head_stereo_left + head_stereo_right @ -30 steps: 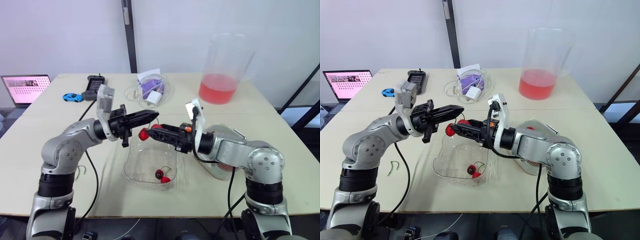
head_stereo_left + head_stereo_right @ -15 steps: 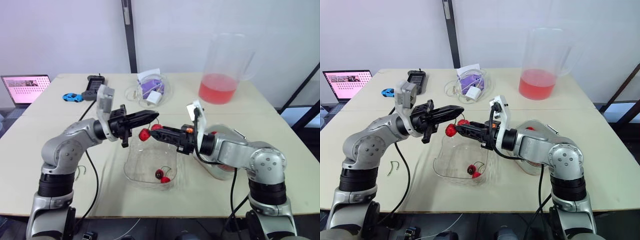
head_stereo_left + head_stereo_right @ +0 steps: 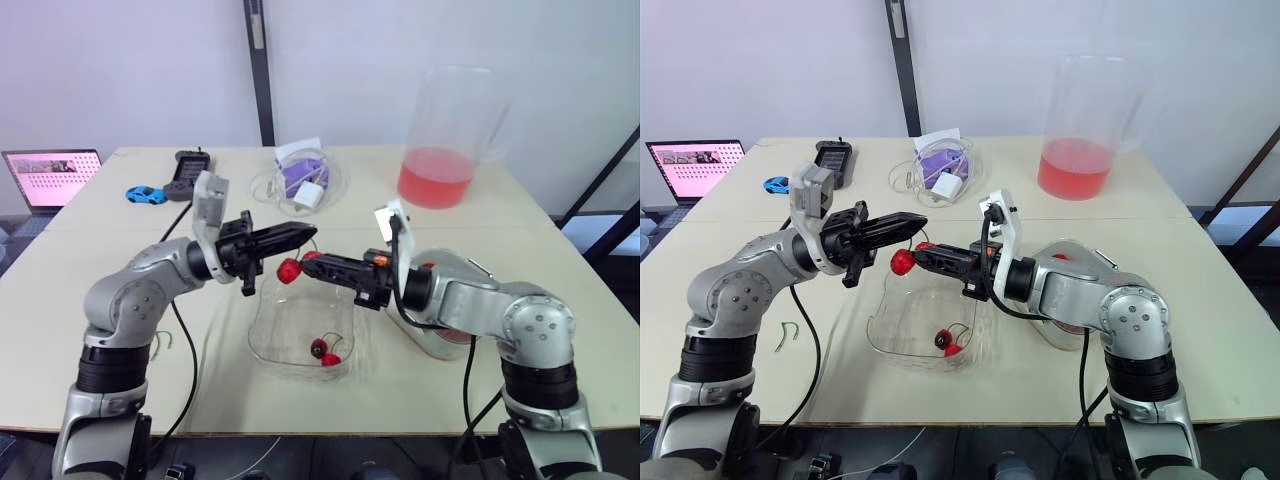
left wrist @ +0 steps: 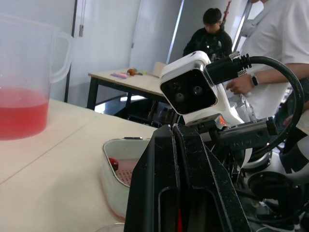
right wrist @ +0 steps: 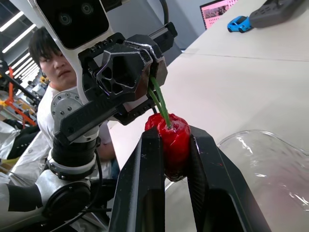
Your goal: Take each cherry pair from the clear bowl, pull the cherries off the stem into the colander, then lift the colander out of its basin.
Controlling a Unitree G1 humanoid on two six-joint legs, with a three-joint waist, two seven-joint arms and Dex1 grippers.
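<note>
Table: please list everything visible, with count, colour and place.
bowl: 1, clear, table centre
bowl cherries: 2, red, inside the bowl
held cherry pair: 1, red, above the bowl, joined by a green stem
basin: 1, white, under right arm
jug: 1, clear, red liquid, far right
cables: 1 bundle, white, far centre
toy car: 1, blue, far left
laptop: 1, pink screen, far left
left pincer: 1, black, shut on the stem
right pincer: 1, black, shut on one cherry

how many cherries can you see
5 cherries: one in the right gripper, one dangling beside it, two in the clear bowl, one in the colander; more may be hidden there.
</note>
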